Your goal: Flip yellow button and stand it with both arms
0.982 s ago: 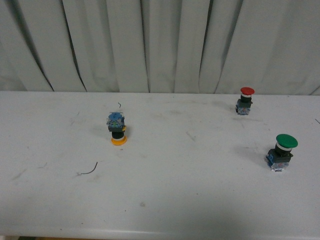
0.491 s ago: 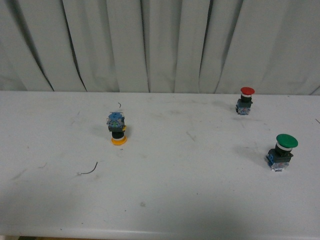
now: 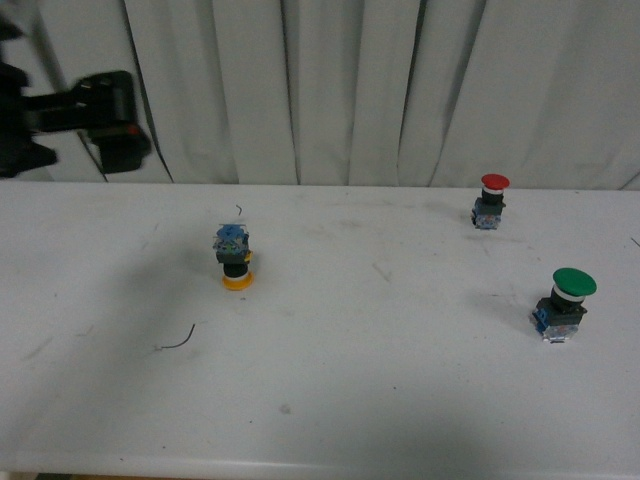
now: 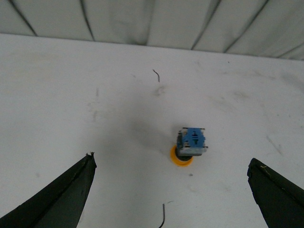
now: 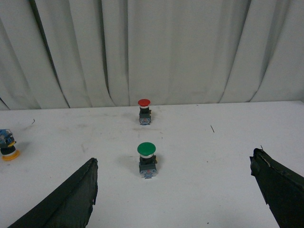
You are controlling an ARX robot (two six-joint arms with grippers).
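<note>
The yellow button [image 3: 235, 262] stands upside down on the white table, its yellow cap on the surface and its blue contact block on top. It also shows in the left wrist view as the yellow button [image 4: 189, 146], just ahead of the left gripper [image 4: 171, 160], whose fingers [image 4: 61, 199] are wide open and apart from it. My left arm [image 3: 100, 115] hangs blurred at the far left, above the table's back edge. The right gripper [image 5: 174, 158] is open and empty, and the yellow button [image 5: 8, 146] sits at that view's edge. The right arm is out of the front view.
A red-capped button [image 3: 492, 200] stands upright at the back right and a green-capped button [image 3: 565, 303] nearer at the right. A short dark wire [image 3: 178, 340] lies in front of the yellow button. Grey curtains [image 3: 350, 90] close the back.
My left arm has come into the front view at the upper left, casting a shadow on the table's left side. The three buttons have not moved.
</note>
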